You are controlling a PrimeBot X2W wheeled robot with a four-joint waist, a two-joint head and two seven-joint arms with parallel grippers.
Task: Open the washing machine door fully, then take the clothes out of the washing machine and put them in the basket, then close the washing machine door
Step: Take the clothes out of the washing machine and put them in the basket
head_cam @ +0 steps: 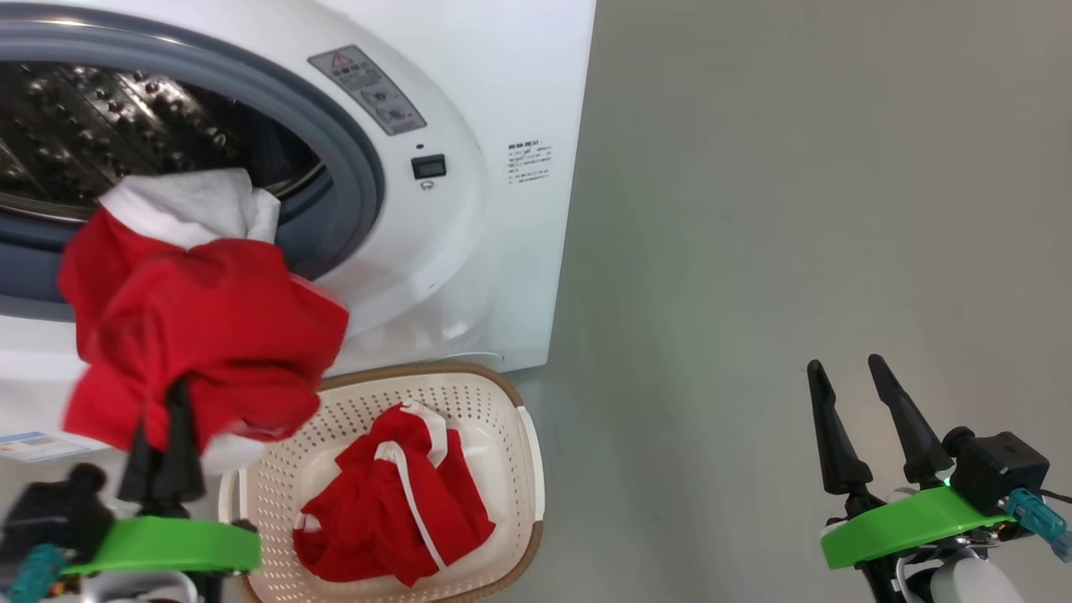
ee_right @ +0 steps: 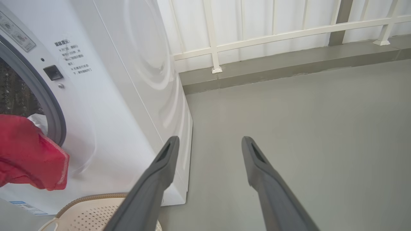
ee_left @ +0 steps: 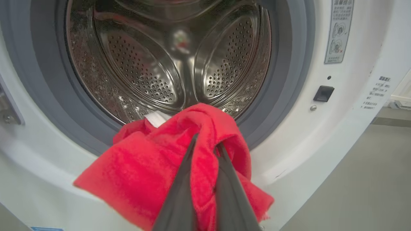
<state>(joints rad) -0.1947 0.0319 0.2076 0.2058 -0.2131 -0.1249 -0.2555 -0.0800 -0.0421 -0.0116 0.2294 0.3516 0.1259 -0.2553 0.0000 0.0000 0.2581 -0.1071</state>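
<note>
My left gripper [head_cam: 163, 402] is shut on a red garment [head_cam: 201, 335] that hangs in front of the washing machine [head_cam: 469, 251], just outside the grey ring [head_cam: 352, 159] of the drum mouth. A white cloth piece [head_cam: 197, 205] sits at the top of the bundle. In the left wrist view the fingers [ee_left: 224, 179] pinch the red garment [ee_left: 154, 166] below the steel drum [ee_left: 167, 61]. Another red garment with white stripes [head_cam: 394, 502] lies in the cream basket [head_cam: 502, 402] on the floor below. My right gripper [head_cam: 846, 373] stands open over bare floor at the right. The door is out of view.
The basket [ee_right: 93, 211] stands against the machine's front, just right of my left arm. Grey floor [head_cam: 796, 209] stretches to the right of the machine. A white railing [ee_right: 273, 35] on a low ledge runs along the far side.
</note>
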